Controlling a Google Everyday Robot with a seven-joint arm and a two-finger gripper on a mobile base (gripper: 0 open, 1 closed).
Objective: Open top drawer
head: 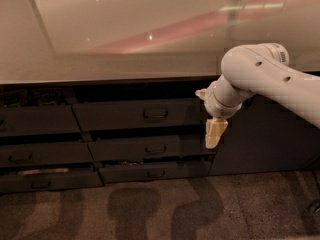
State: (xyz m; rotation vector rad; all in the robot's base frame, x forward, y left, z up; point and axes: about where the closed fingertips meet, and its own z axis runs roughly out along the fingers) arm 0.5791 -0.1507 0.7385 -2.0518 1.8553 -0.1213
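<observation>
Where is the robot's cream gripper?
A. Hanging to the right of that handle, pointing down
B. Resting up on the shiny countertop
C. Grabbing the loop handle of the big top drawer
A: the cream gripper hangs pointing down by the right end of the wide dark grey top drawer, well apart from its dark loop handle.

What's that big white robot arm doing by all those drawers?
The white robot arm's beige gripper hangs pointing down at the right end of the wide dark grey top drawer, below the pale countertop. It is not on the drawer's dark loop handle, which sits further left, and nothing shows in its grip. I can't tell whether the drawer is pulled out at all.
</observation>
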